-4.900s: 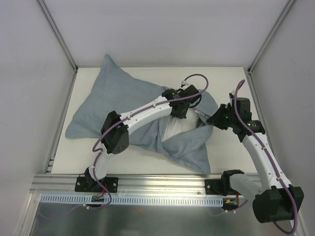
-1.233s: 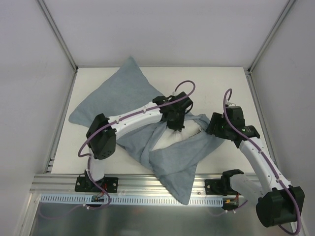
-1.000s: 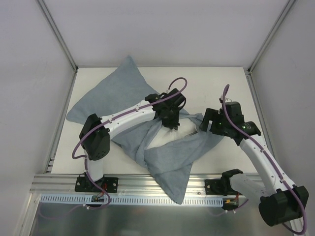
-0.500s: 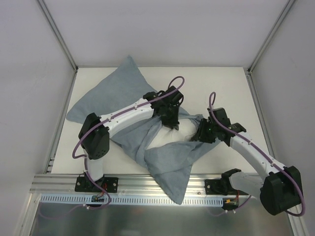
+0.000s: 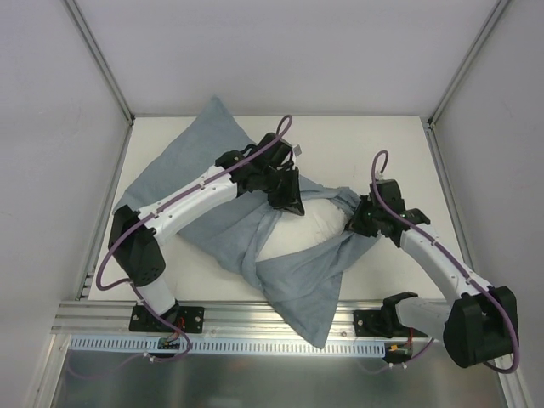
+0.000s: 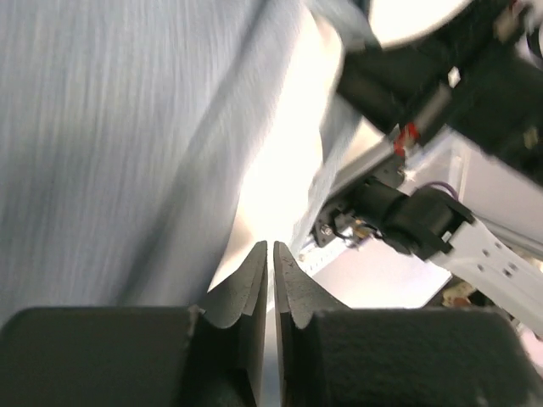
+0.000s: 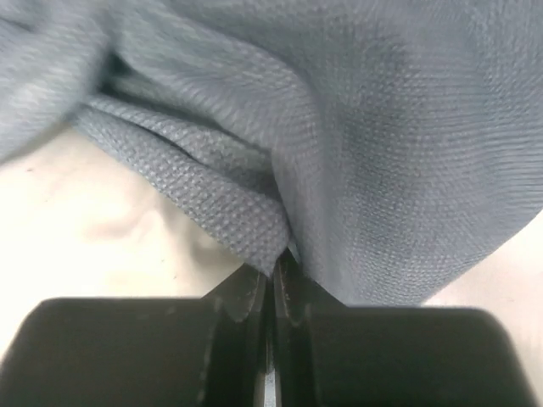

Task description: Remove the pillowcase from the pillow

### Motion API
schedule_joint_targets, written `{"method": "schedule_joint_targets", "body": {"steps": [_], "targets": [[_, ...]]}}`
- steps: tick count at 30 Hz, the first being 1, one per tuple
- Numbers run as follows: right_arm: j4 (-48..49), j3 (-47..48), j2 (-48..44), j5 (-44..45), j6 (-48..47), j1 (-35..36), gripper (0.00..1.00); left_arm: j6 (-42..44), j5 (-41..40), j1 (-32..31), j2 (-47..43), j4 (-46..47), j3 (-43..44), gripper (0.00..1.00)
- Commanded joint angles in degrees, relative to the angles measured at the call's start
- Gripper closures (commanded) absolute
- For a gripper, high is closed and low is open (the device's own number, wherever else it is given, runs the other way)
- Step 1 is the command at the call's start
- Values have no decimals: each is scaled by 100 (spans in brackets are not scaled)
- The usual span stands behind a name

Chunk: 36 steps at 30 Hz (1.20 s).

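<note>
Pointing: I see the pillowcase (image 5: 195,170) lying long axis diagonal, from far-left of the pillow (image 5: 310,229) to near of it, its near corner draped over the rail (image 5: 102,316).
Right gripper (image 7: 271,267): clamped onto a pillowcase fold, right of the pillow.
Left gripper (image 5: 291,206): jaws together over the pillow's far side; contents unclear to me.
Surface: white table (image 5: 374,144), white walls (image 5: 280,51).

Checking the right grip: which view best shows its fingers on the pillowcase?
Right wrist: the fingers pinch a pillowcase fold, close up. Top external shows the right gripper small; left wrist is too blurred.
</note>
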Motion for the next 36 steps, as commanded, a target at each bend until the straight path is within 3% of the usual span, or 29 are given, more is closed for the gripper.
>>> {"method": "schedule_joint_targets", "body": {"steps": [1, 6, 11, 15, 20, 22, 23, 27, 30, 36], "targets": [[74, 446, 201, 320, -171, -528, 99, 19, 436, 87, -537, 160, -159, 100], [293, 1078, 516, 48, -153, -1091, 99, 45, 490, -18, -766, 293, -546, 100], [398, 1317, 1054, -313, -153, -1180, 99, -60, 306, -212, -697, 302, -538, 100], [531, 861, 975, -384, -109, -1180, 99, 10, 51, -396, -329, 214, 102, 100], [461, 491, 624, -393, -162, -1189, 99, 353, -511, -932, 822, -803, 2219, 100], [443, 395, 440, -401, -144, -1189, 100, 388, -994, -1012, 1429, -1349, 3072, 88], [443, 298, 378, -427, -127, -1189, 100, 388, -1196, -1056, 1753, -1490, 3301, 69], [425, -18, 35, -463, -65, -1198, 99, 370, -2251, -1082, 2185, -1860, 3734, 22], [399, -291, -246, -454, -48, -1180, 99, 484, -2489, -1179, 2440, -1930, 3725, 11], [452, -695, -694, -445, 128, -1198, 100, 406, -2393, -1276, 2941, -1975, 3602, 6]]}}
